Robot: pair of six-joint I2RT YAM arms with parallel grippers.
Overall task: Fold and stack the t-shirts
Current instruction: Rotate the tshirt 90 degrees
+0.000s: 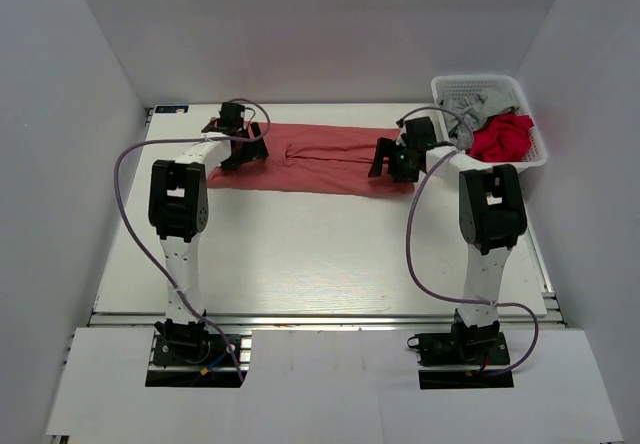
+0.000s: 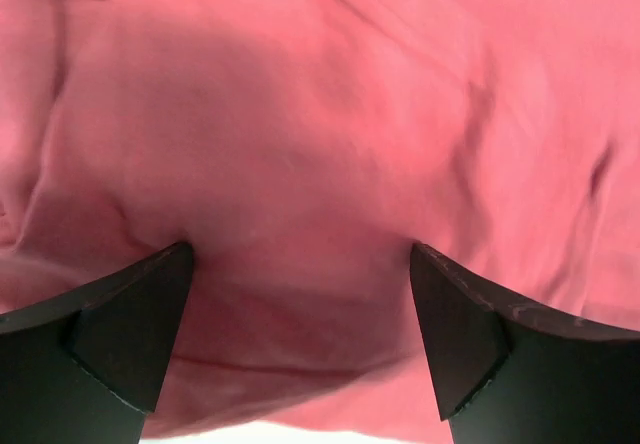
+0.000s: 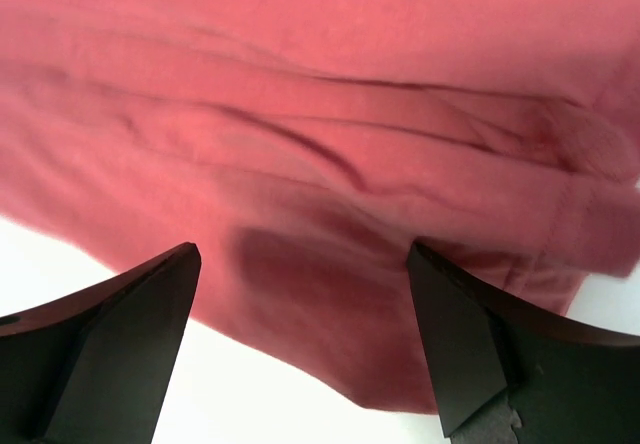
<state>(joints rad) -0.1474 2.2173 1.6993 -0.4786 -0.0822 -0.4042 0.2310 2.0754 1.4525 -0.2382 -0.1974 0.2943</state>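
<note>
Jaws gape open on both arms: left gripper (image 2: 300, 249) and right gripper (image 3: 302, 248) sit over opposite ends of the plain salmon-red cloth t-shirt (image 1: 320, 159), flat far back on the white table (image 1: 300, 254). Each should pinch its near edge evenly, lifting together.

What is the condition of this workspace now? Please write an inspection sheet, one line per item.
Surface: white table, flat, bare at the near side.
Job's things: salmon-red cloth t-shirt lying flat as a long strip across the far side; white plastic basket at far right holding bright red cloth and grey cloth.
Clutter: nothing seen.
Tools: left tool open over the shirt's left end; right tool open over its right end.
Cables: left purple cable and right purple cable, each looping beside its arm.
Surroundings: white walls on three sides.
</note>
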